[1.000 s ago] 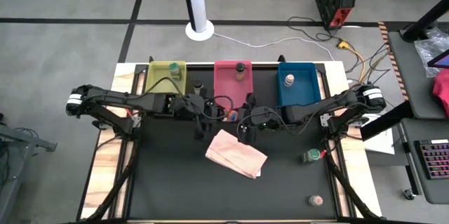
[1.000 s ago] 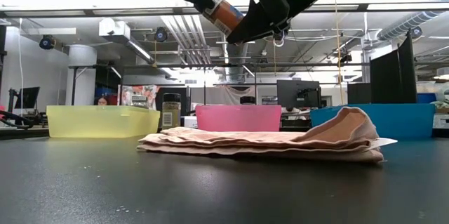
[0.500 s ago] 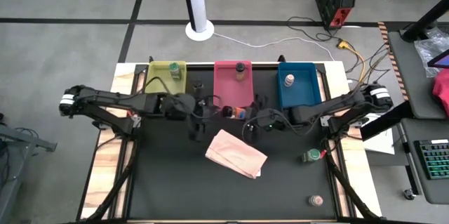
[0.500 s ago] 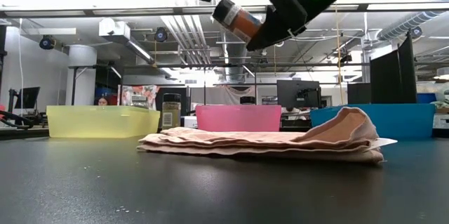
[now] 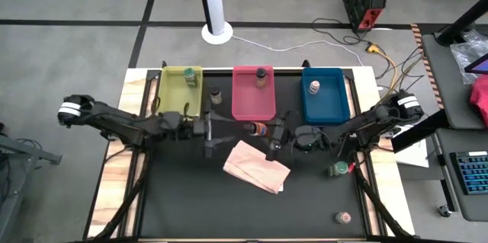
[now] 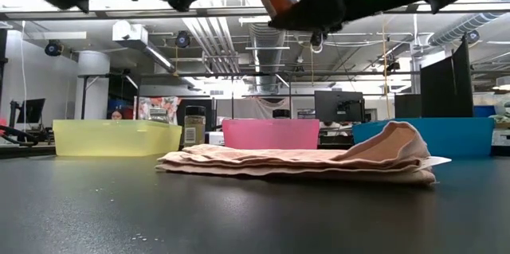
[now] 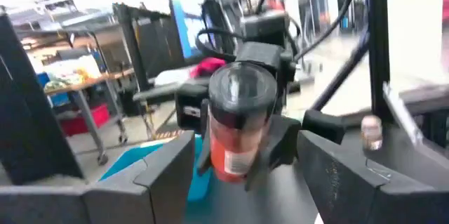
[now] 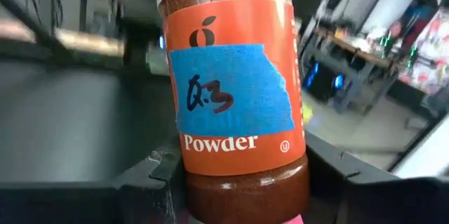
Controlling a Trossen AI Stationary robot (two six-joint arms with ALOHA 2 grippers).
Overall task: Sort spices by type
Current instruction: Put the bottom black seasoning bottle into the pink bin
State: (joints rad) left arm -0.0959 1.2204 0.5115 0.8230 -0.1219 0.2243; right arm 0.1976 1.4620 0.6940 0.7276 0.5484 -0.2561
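right gripper (image 5: pixel 267 129): pinching the orange-label jar (image 5: pixel 257 128), mid-frame, just below the pink tray (image 5: pixel 238 94)
left gripper (image 5: pixel 211 133): spread, empty
tip: I'd lower it upright into pink

dark jointed arms, white-banded bases, looping black cables.

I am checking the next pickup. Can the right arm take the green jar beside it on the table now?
Probably not yet. The right gripper is shut on an orange-labelled spice jar, held in the air above the table. The green jar stands uncovered near that arm, so nothing blocks it; the gripper must first be emptied.
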